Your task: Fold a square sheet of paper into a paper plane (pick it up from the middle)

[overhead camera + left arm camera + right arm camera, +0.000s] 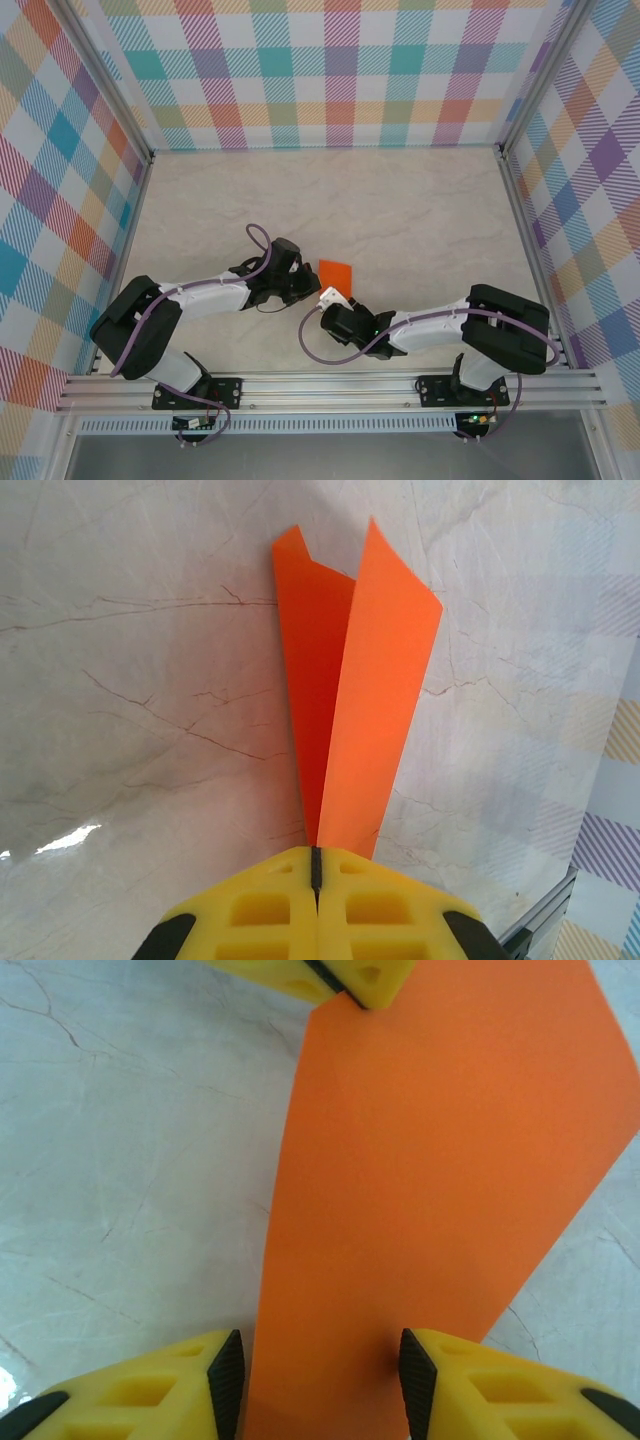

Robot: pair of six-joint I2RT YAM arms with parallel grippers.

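Orange sheet of paper [355,680] stands creased because your left tool [316,860] pinches its fold shut; your right tool [320,1365] straddles it, jaws wide, gripping nothing.

Thin matt orange paper [345,680], smooth faintly glossy marbled table [130,680], matt yellow plastic fingers [500,1380] with black rubbery pads [226,1380], dull metal rail [330,385]
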